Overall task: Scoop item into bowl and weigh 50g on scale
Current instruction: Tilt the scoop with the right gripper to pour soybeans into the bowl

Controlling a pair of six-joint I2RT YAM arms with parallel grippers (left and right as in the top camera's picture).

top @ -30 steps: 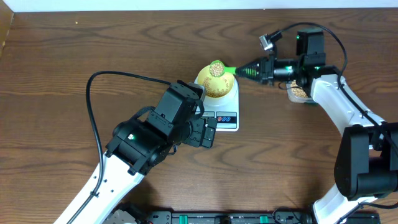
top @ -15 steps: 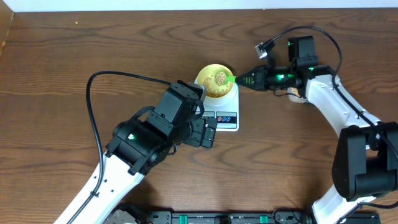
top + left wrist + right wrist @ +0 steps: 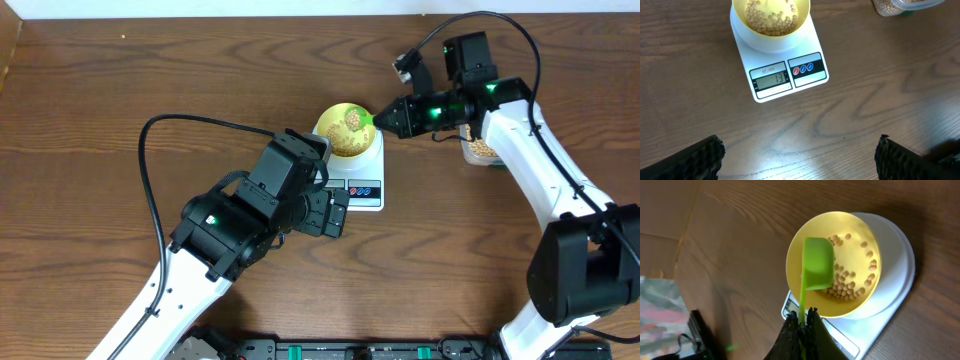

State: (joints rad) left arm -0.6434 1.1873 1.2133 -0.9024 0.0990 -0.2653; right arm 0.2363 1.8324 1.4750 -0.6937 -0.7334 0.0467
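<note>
The pale yellow bowl (image 3: pixel 345 130) sits on the white scale (image 3: pixel 365 188). It holds several beige beans (image 3: pixel 852 282). In the left wrist view the scale (image 3: pixel 782 62) shows a reading on its grey display (image 3: pixel 772 79). My right gripper (image 3: pixel 398 118) is shut on the handle of a green scoop (image 3: pixel 816 270). The scoop is tilted above the bowl (image 3: pixel 832 262), with beans still in it. My left gripper (image 3: pixel 800 160) is open and empty, well above the table in front of the scale.
A clear tub of beans (image 3: pixel 480 150) stands right of the scale, partly under my right arm; it shows at the top right of the left wrist view (image 3: pixel 900 6). The left arm body (image 3: pixel 250 220) lies front left of the scale.
My right gripper tilted the scoop above the bowl and moved down slightly. The beans that sat in the scoop are still in it. The left arm has not moved.
</note>
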